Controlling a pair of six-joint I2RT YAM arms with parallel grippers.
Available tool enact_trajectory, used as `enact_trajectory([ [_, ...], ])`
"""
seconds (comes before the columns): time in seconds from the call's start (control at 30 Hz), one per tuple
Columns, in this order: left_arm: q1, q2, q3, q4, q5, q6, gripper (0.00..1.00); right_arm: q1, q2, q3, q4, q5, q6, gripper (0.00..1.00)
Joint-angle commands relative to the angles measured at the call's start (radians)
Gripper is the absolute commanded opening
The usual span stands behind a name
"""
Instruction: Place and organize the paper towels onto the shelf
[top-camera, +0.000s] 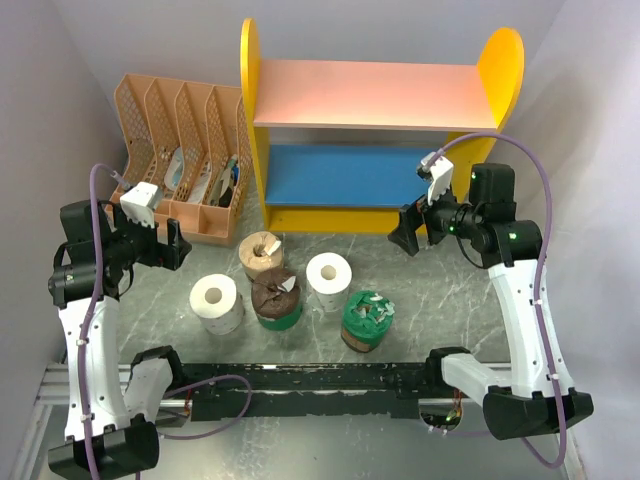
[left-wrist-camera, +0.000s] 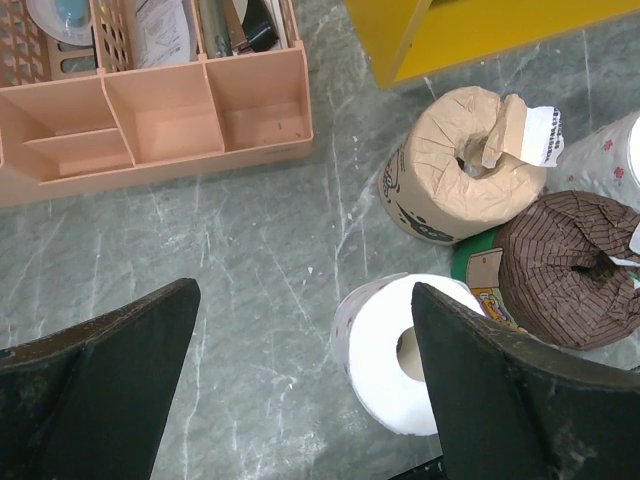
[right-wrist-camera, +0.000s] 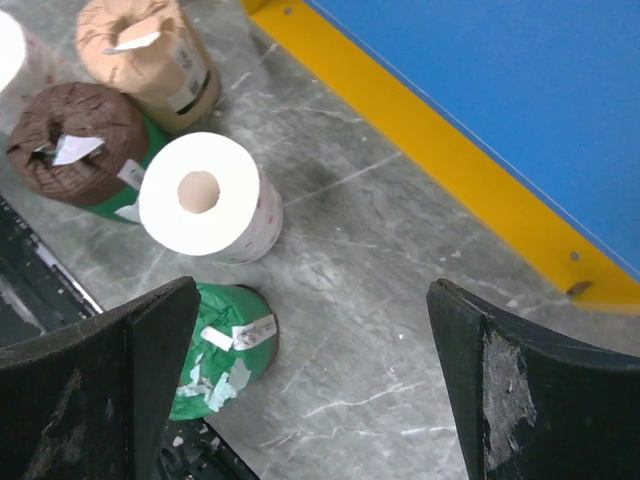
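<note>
Your top view looks steeply down from high behind the near edge, taking in the whole table and shelf. Your wrist views hang close above the table, looking down through the left claw and right claw. Both wrist views share the tan roll and brown roll.

Left fingers and right fingers both spread wide, empty, slanting nearer level than straight down

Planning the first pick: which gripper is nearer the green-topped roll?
Right. The right gripper hangs just beyond the green-topped roll, slightly to its right; the left gripper is much farther off, to its left.
</note>
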Motion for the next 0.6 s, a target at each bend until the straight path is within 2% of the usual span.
enact_trajectory([
  [0.0, 0.006, 0.0, 0.002, 0.027, -0.007, -0.017, 1.0, 0.005, -0.016, -0.011, 0.065, 0.121, 0.042, 1.0],
  [0.07, 0.007, 0.01, 0.003, 0.028, -0.004, -0.017, 0.99, 0.005, -0.024, -0.023, 0.063, 0.129, 0.016, 1.0],
  [0.27, 0.007, 0.018, 0.001, 0.029, -0.005, -0.019, 0.98, 0.005, -0.033, -0.034, -0.005, 0.026, -0.121, 1.0],
  [0.57, 0.006, 0.006, 0.001, 0.029, -0.001, -0.017, 0.98, 0.006, 0.008, -0.021, -0.028, 0.066, -0.157, 1.0],
])
